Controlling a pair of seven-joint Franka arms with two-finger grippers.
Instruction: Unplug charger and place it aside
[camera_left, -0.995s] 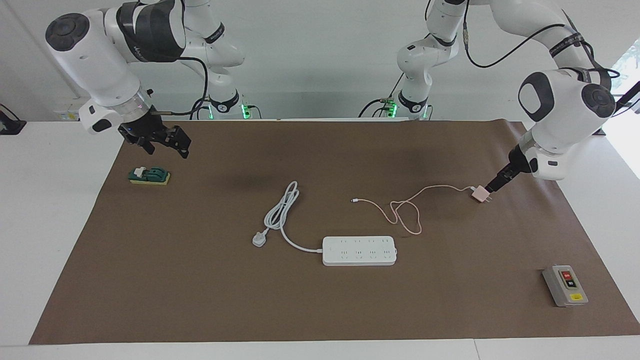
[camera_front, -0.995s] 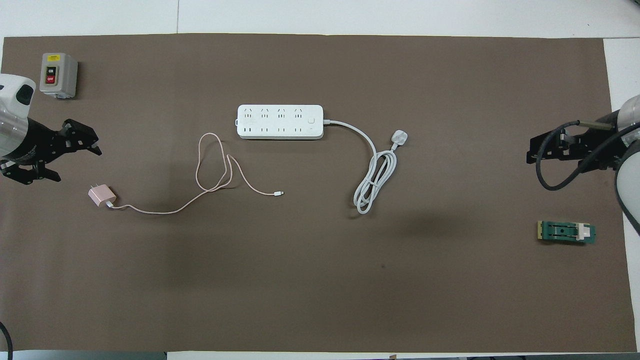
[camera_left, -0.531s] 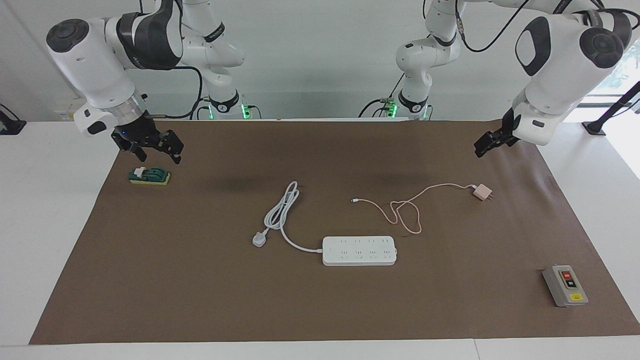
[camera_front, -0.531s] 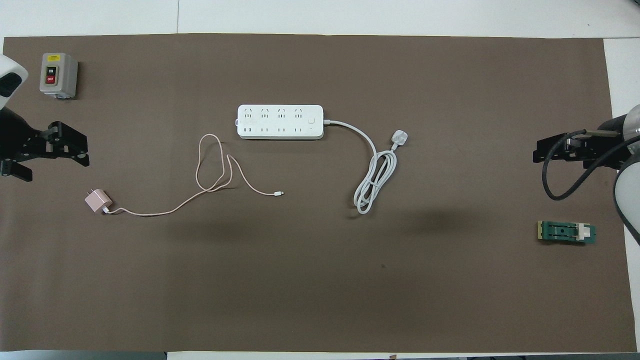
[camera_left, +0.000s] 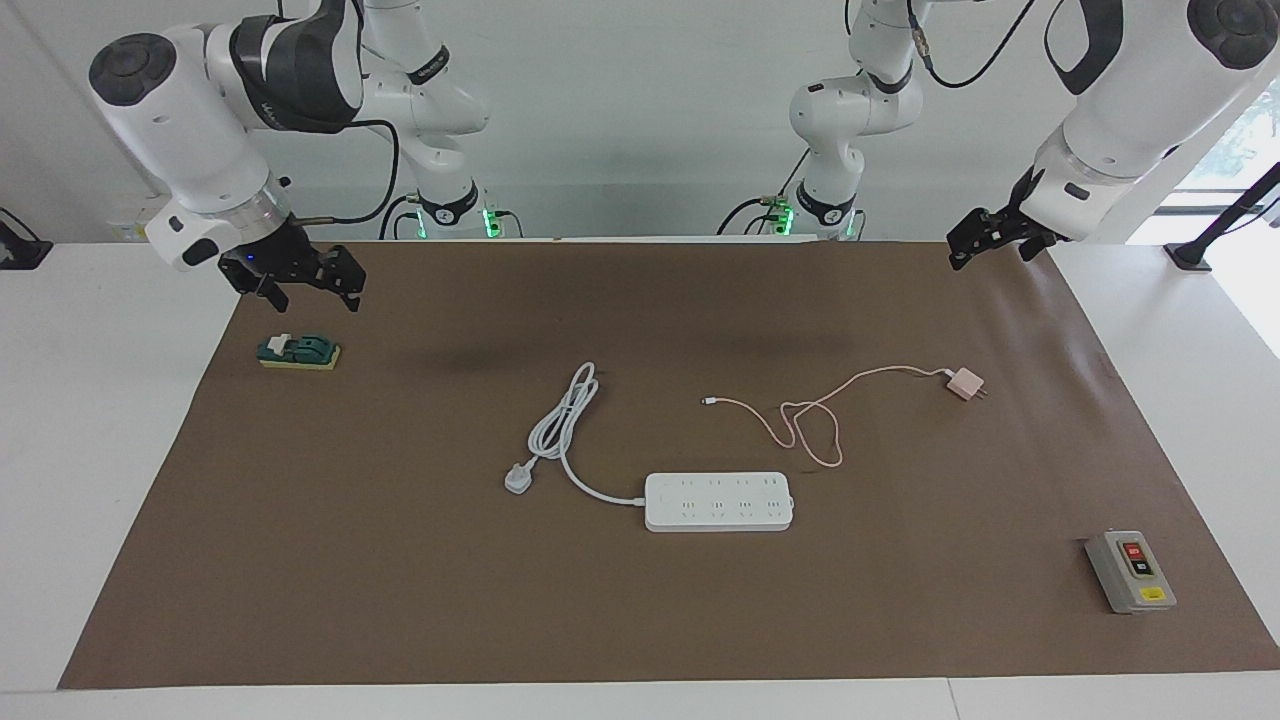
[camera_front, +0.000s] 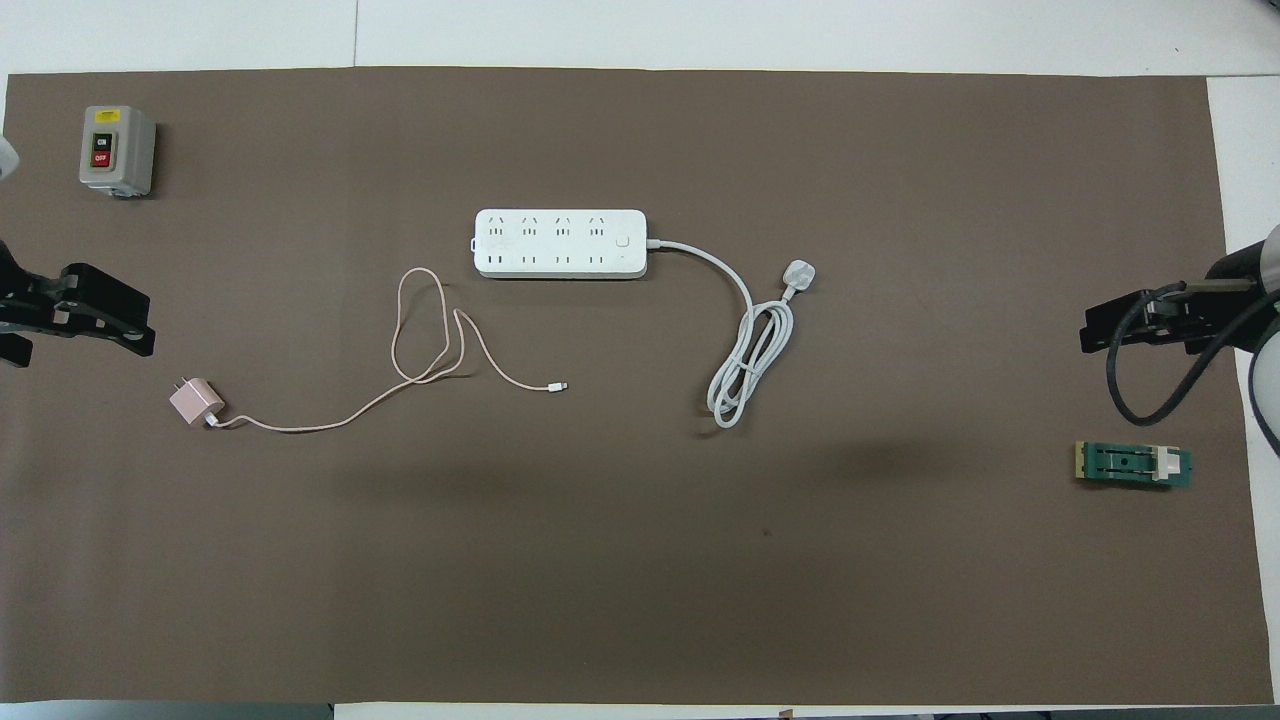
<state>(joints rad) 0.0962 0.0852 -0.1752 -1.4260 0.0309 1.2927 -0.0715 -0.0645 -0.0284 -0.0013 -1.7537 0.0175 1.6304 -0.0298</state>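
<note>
The green switch block (camera_left: 299, 352) lies closest to the robots, at the right arm's end of the brown mat (camera_left: 400, 600). The right gripper (camera_left: 305, 290) hangs over the mat just beside it, claw open and empty; this arm is slowly drawing back.

A little farther out, toward the left arm's end, the charger (camera_left: 964, 383) lies on its side on the mat with its prongs bare. Its thin pink cable (camera_left: 895, 368) trails toward the middle of the table and loops once near the power strip (camera_left: 718, 501). The charger is out of the strip, well apart from it, and nothing grips it. The left gripper (camera_left: 990, 245) is up in the air over the mat's edge at its own end, clear of the charger, with its claw open and holding nothing.

Farther from the robots than the charger, the strip lies flat with all of its sockets empty, its own white plug (camera_left: 518, 480) and coiled cord beside it. The grey button box (camera_left: 1130, 570) sits farthest out, at the left arm's end.

The unplugging and setting aside look done, so the step in hand is likely the left arm's retreat. To do it well:
- Keep the claw open.
- Travel high and away from the cable, so that no finger catches it and drags the charger toward the strip.
- Stay clear of the button box.
</note>
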